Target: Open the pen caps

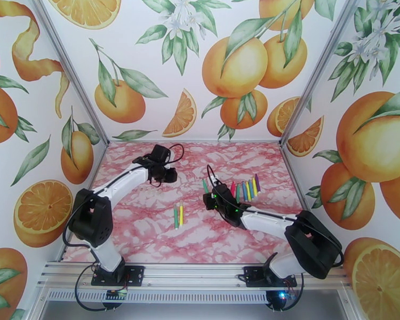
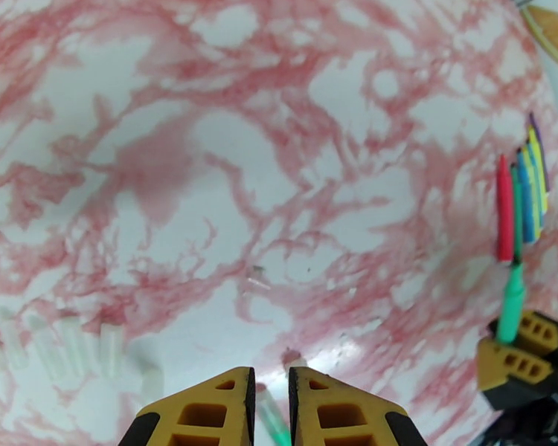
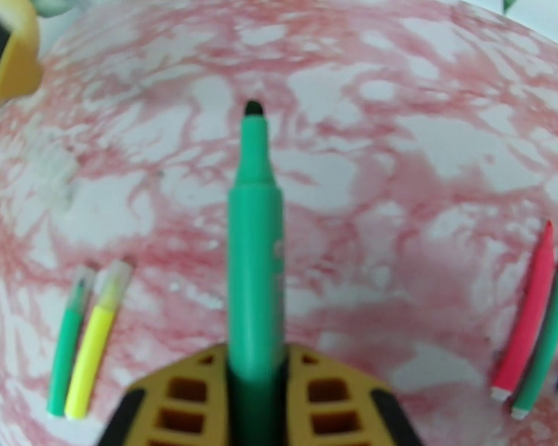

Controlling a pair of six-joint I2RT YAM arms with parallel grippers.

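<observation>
Right hand (image 3: pixel 257 362) clamped on uncapped green plastic marker pen (image 3: pixel 255 217); left hand (image 2: pixel 270 384) empty, fingers slightly apart.

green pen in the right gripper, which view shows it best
Right wrist: the green pen fills the centre, dark tip bare, in the right gripper. Left wrist shows it small at its right edge; top external, a sliver.

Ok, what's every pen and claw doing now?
Right claw: shut on the green pen.
Green pen: cap off, tip bare.
Left claw: empty, slightly open.
Yellow pen and its green neighbour: capped.
Red pen: uncapped.
Loose caps: lying off their pens.
</observation>
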